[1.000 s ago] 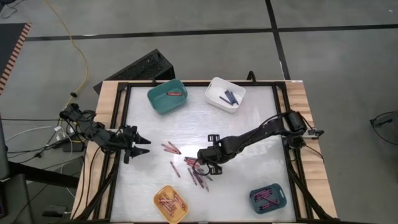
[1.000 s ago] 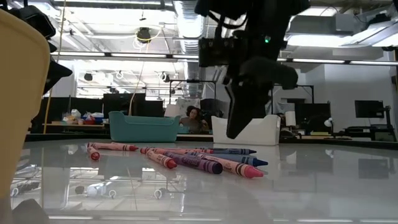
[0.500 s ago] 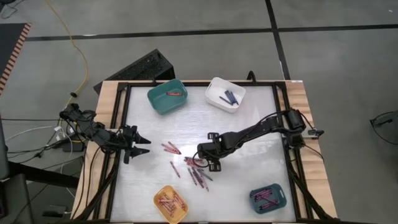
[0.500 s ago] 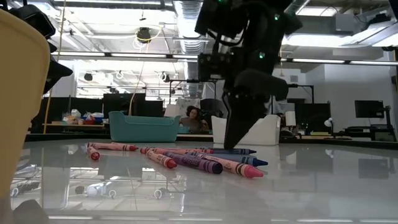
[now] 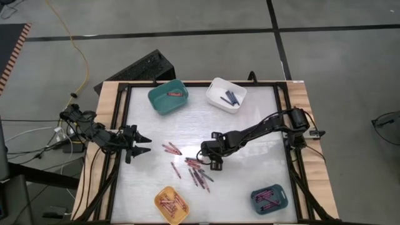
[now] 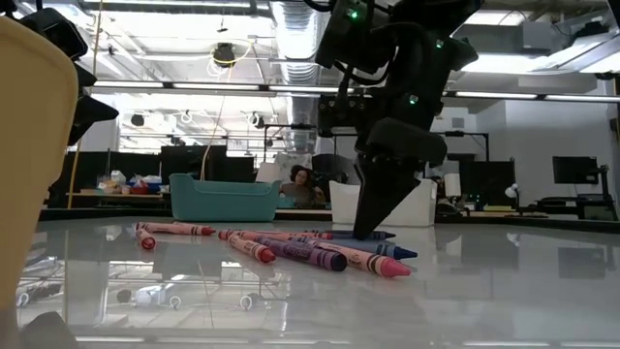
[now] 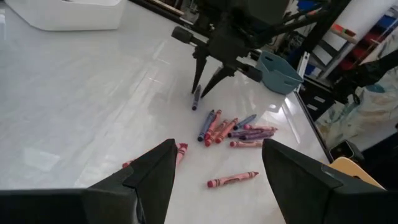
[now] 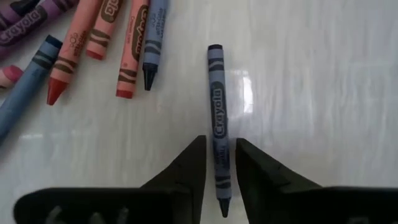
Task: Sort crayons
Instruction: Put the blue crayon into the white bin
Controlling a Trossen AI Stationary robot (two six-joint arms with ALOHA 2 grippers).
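Between our right gripper's (image 8: 219, 163) fingertips (image 8: 194, 163) lies a blue-purple crayon (image 8: 217, 112), flat on the white table (image 5: 250, 125); the fingers straddle it narrowly, slightly parted, and we cannot tell whether they pinch it. Just beside it lies the loose cluster of crayons (image 5: 197, 172), near the table's middle. Our left gripper (image 5: 142, 145) waits spread apart at the table's left edge.

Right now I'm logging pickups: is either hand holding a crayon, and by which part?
The right hand straddles the middle of a blue crayon lying on the table; whether it grips it cannot be told. The left hand holds nothing.
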